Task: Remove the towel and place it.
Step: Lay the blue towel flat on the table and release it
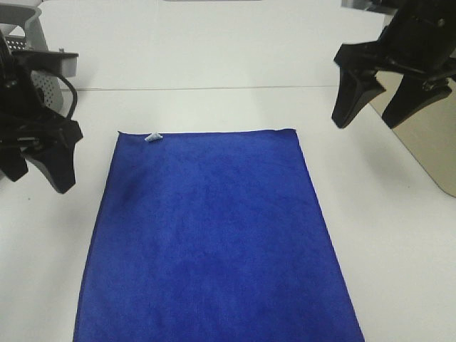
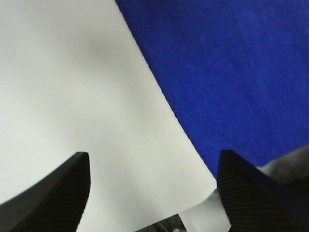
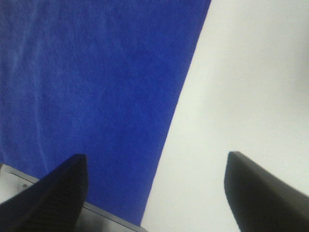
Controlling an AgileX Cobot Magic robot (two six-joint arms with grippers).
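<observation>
My left gripper has its two black fingers spread wide with nothing between them. Through its wrist camera the gap shows only bare white table, and the edge of the towel runs slantwise close by one finger. From the high camera I see this gripper beside the towel's long edge on the tagged side, clear of the cloth. I cannot tell how high it is above the surface.

My right gripper is likewise gaping, both of its fingers well apart and holding nothing. In its wrist view the towel's other long edge cuts through the gap, with blue below one finger and white table below the other. In the high view it sits out past the towel's far corner, the one without the tag.

The towel itself lies spread flat on the table, a deep blue rectangle. Its small white tag sits on the far short edge near the corner. Its near end runs out of the high camera's frame.

Beyond the tagged corner, behind my left arm, stands a grey perforated basket with a black cable looping in front of it. Off the opposite long edge, past the right gripper, a beige flat-sided object is partly cut off, and I cannot make out what it is.
</observation>
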